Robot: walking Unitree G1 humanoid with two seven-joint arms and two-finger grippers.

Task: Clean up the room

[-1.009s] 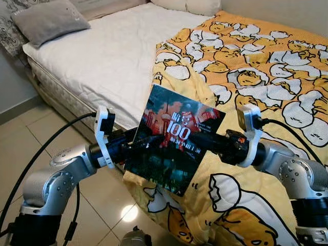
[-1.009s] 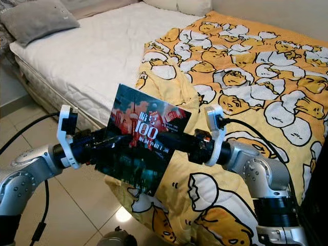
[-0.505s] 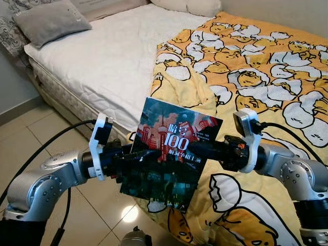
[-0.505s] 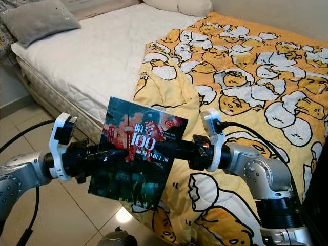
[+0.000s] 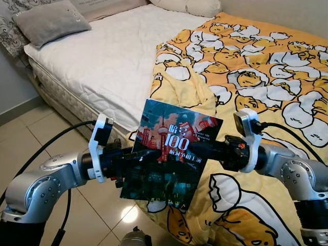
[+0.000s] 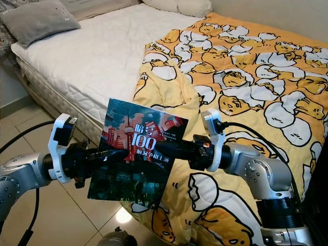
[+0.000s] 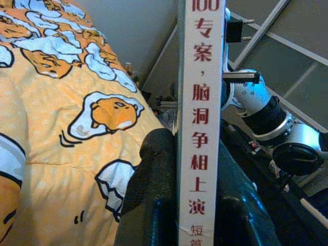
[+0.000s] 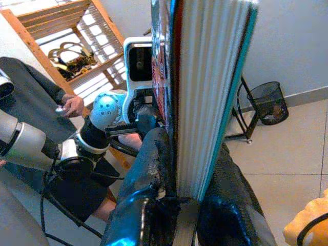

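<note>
So right now we're holding a book (image 5: 166,154) up in the air in front of us, over the edge of the bed (image 5: 102,56) and the tiled floor (image 5: 31,148), with both arms at once. The left gripper (image 5: 148,155) is reaching in from the left side and pinching the book along its spine edge; in the left wrist view you can see the white spine with red characters sitting squeezed between the two black fingers (image 7: 148,200). The right gripper (image 5: 192,149) is coming in from the opposite side and clamping the page edge, and the right wrist view is showing the stacked pages wedged tight between its fingers (image 8: 148,169).

The book is standing roughly upright, cover facing us, tilted a little, with a dark city picture and a big "100" on it. Just behind it the yellow blanket (image 5: 256,66) with the egg cartoon print is lying bunched over the right half of the bed and spilling off the near edge toward the floor. The left half of the mattress is showing bare white quilting, and a grey pillow (image 5: 48,20) is sitting up at the far left corner.

In the right wrist view we're also catching a person (image 8: 36,97) in dark clothes next to a wooden shelf (image 8: 66,31), plus a black mesh wastebasket (image 8: 270,102) on the floor.
</note>
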